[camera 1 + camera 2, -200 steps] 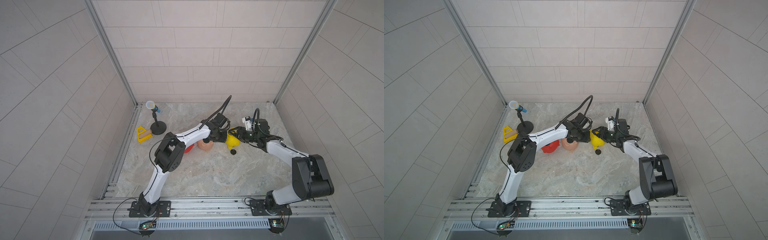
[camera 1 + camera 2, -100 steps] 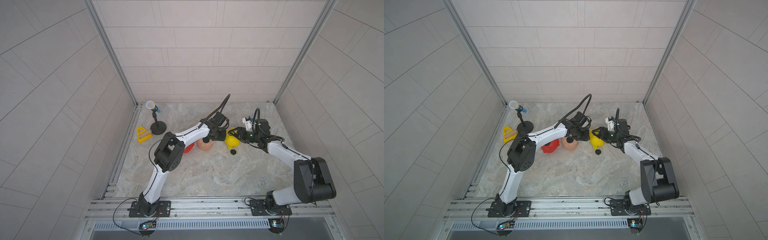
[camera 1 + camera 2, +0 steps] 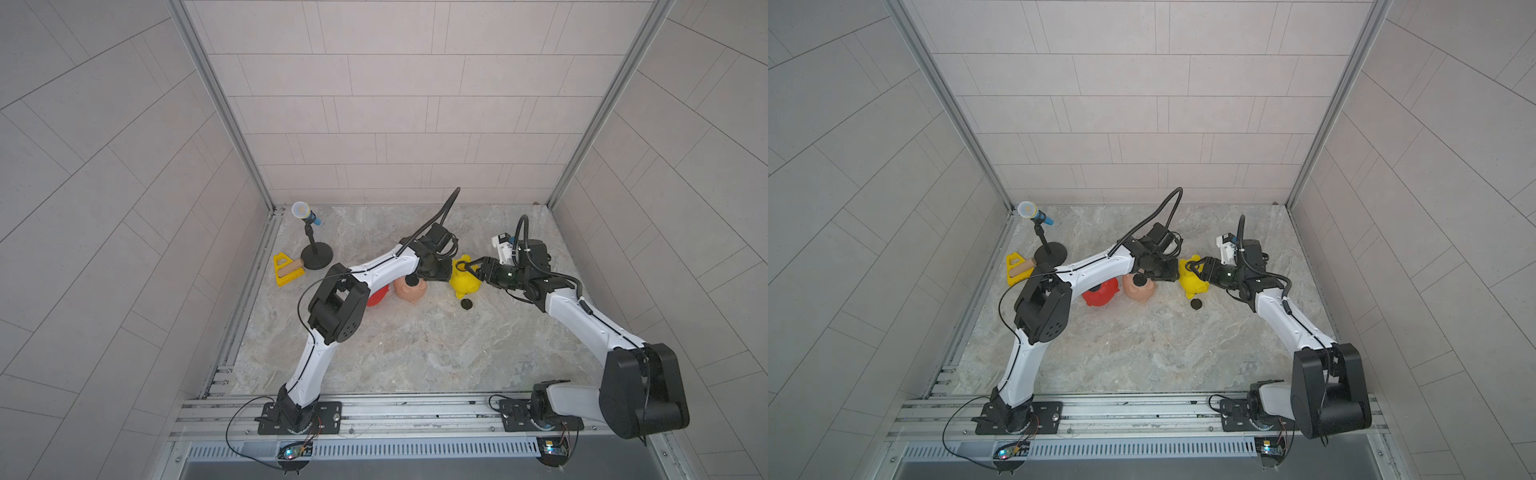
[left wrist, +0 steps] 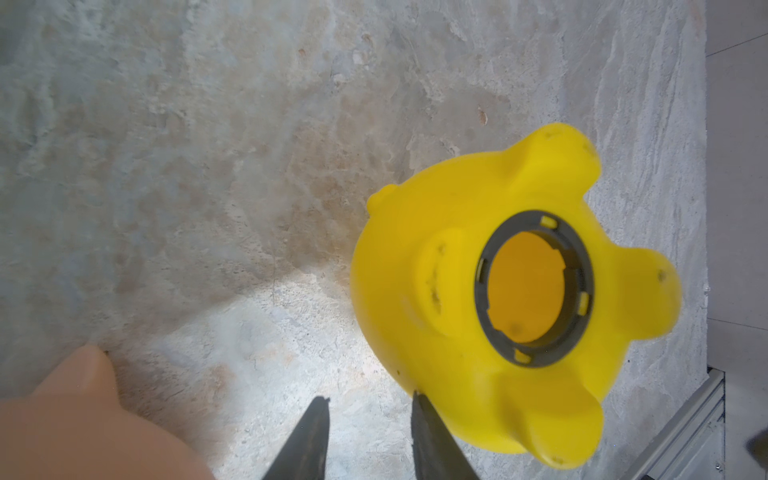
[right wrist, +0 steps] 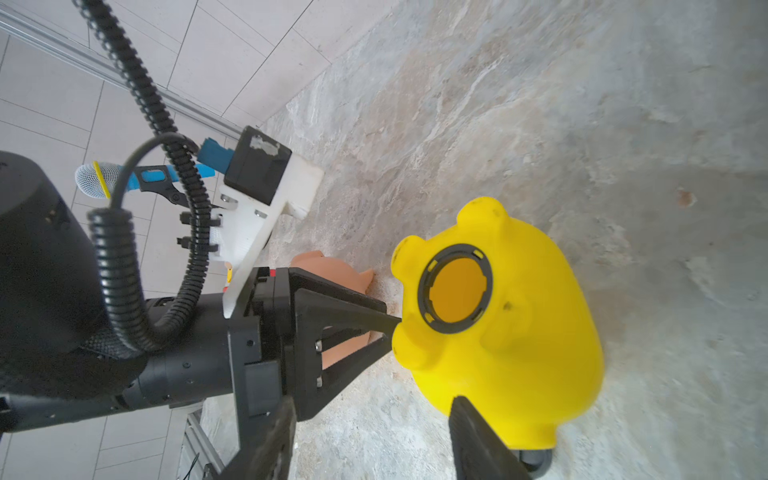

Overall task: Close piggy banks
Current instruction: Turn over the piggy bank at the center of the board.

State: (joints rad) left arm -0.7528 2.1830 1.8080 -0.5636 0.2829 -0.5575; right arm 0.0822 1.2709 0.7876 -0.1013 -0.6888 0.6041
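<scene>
— Marbled tabletop (image 3: 415, 353), pale tiled walls all round. Where's the yellow pig (image 3: 465, 283)?
— Lying on its back between the two grippers, belly hole turned upward and open. You can see the dark ring (image 4: 536, 355) round the hole, with nothing plugged in.
— And the left gripper (image 4: 368, 397)?
— Drawn nearly together, nothing between its fingers. One fingertip (image 4: 417, 399) sits right at the pig's leg; touching or just shy, I can't tell.
— The right gripper (image 5: 374, 399)?
— Spread apart, holding nothing. The pig lies just past its tips, and one finger (image 5: 478, 440) crosses in front of the pig's flank.
— That dark disc?
— A black plug (image 3: 466, 304), loose on the table just beside the pig, near the right gripper's fingers.
— The other pigs?
— The peach pig (image 3: 409, 296) lies just beside the left gripper, below its wrist, with a second black plug (image 3: 412, 281) on top; seated or not, I can't say. The red pig (image 3: 1100, 293) is further back along that arm, partly under the forearm.
— Anything else?
— A microphone (image 3: 306, 214) on a stand and a yellow triangular toy (image 3: 286, 270), well behind the left gripper.
</scene>
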